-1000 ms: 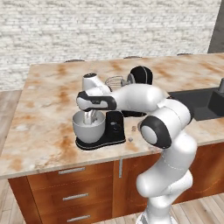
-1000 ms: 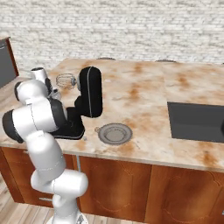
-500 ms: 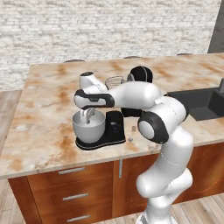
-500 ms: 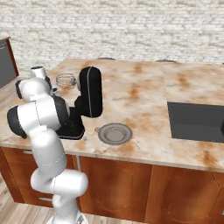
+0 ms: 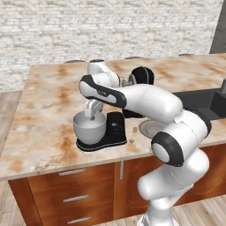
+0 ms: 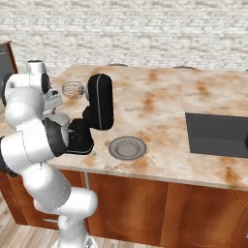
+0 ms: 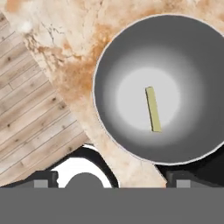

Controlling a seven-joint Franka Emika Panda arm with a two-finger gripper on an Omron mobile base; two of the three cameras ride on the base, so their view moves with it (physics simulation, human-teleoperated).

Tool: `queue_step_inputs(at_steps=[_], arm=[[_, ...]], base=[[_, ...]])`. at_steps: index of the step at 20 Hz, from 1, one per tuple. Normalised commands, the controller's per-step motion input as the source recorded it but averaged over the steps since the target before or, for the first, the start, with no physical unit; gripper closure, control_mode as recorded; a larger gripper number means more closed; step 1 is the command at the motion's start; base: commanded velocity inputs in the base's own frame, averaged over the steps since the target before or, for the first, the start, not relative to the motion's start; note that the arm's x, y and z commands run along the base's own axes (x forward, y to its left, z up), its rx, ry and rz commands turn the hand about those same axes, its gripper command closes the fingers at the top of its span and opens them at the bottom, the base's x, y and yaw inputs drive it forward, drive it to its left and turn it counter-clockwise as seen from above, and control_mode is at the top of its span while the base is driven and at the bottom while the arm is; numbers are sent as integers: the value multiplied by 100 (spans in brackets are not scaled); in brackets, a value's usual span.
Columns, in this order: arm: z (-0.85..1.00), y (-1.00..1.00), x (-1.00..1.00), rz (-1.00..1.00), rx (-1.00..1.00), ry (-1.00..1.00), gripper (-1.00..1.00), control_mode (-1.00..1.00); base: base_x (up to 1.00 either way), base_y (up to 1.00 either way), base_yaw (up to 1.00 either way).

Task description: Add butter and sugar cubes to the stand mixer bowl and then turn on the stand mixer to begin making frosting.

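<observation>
Butter (image 7: 153, 109) lies in the stand mixer bowl (image 7: 131, 61) beneath the wide, empty hand (image 7: 113, 179), so fetching sugar cubes (image 5: 133, 130) from the worktop (image 5: 48, 101) looks next.

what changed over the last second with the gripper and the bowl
The gripper has opened above the bowl and let go of the butter, which now lies on the bowl's bottom. The arm has lifted a little over the mixer. The mixer, the plate and the small cubes on the counter stayed where they were.
</observation>
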Motion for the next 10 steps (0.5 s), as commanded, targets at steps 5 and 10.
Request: queue_step_inputs(at_steps=[5, 10], arm=[[2, -100, -86, -1, 7, 0, -100, -100], [-4, -100, -66, 0, 8, -5, -100, -100]], base=[[0, 0, 0], [0, 0, 0]])
